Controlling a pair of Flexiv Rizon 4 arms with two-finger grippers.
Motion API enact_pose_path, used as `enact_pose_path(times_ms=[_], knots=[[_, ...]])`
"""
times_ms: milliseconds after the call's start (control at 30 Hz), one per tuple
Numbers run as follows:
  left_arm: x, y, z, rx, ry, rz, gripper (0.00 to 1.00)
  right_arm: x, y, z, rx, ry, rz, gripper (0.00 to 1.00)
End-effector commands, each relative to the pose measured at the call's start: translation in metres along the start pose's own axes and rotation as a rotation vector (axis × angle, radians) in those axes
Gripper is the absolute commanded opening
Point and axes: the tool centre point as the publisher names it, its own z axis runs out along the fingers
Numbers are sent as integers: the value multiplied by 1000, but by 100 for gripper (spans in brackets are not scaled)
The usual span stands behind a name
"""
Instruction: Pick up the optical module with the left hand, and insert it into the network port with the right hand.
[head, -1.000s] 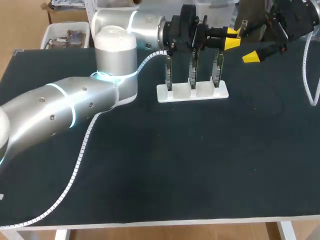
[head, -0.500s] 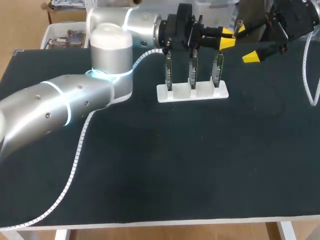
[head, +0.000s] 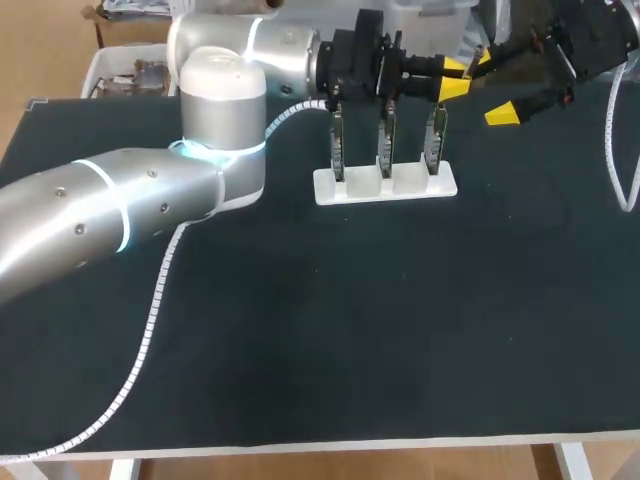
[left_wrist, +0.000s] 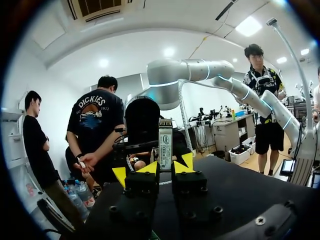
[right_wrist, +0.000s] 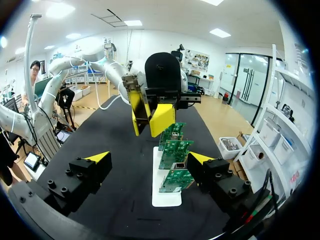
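1. Black tabletop (head: 400, 330) with a white stand (head: 385, 186) toward the far side, so I'll place everything off that stand. Three green circuit boards (head: 385, 140) stand upright in it, side by side.
2. Left gripper (head: 457, 77) reaches across over the tops of the boards and sits higher than the stand, just past the board at its right end.
3. It's clamped on the optical module (left_wrist: 165, 144). On the left wrist cam the module is upright, with a yellow tip pressing each side of its lower end and most of it sticking out past the tips.
4. Right gripper (right_wrist: 149, 157) is off beyond the stand's right end, also higher than it. Its fingers are spread wide with nothing in them.
5. On the right wrist cam the stand lies ahead of that gripper. The boards line up one behind another and the left gripper hangs above them.
6. Network port (right_wrist: 178, 165): a small metal cage on the nearest board looks like it, but I can't say for sure.
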Motion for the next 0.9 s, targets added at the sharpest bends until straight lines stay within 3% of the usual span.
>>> enact_pose_path(times_ms=[33, 333, 900], knots=[[-3, 2, -1, -8, 16, 6, 0, 0, -1, 0, -1, 0, 0, 100], [3, 6, -5, -20, 46, -1, 0, 0, -1, 0, -1, 0, 0, 100], [13, 16, -8, -28, 29, 7, 0, 0, -1, 0, -1, 0, 0, 100]])
